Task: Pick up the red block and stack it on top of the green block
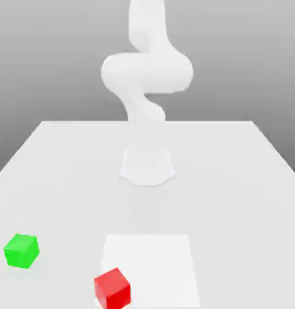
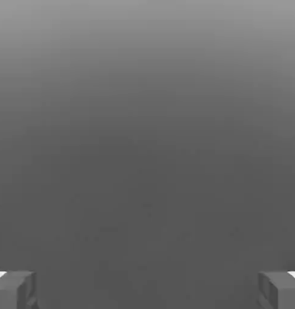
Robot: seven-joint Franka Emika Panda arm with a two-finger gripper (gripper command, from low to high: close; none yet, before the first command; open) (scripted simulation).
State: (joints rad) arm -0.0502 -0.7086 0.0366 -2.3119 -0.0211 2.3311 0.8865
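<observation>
Pincer (image 2: 148, 291) spread: in the hand view its two fingers stand wide apart, one at each side edge, with nothing between them. Beyond them I record only plain grey, dark low down and paler toward the top. Neither block is in my grip; both are down on the worktop (image 1: 234, 208), away from my fingers.

Exterior view, logged from its left to its right:

Green block (image 1: 22, 251): on the worktop near the exterior view's left edge, beside the pale square and apart from it. Several bright green faces visible; it sits turned at an angle to the worktop's edges. Its top is bare.

Red block (image 1: 113, 289): low in the exterior view, to the right of the green block and closer to that camera. It lies at the near left part of the pale square (image 1: 152, 265), overlapping that square's left border as seen from there. Also turned at an angle. Red and green blocks are well apart, not touching, not stacked.

My arm (image 1: 147, 72): white, its base (image 1: 147, 166) standing on the worktop at mid-width, farther from the camera than both blocks. The arm rises from the base, bends, and runs up to the view's top edge. Both blocks therefore lie on the camera's side of my base, well clear of it.
</observation>
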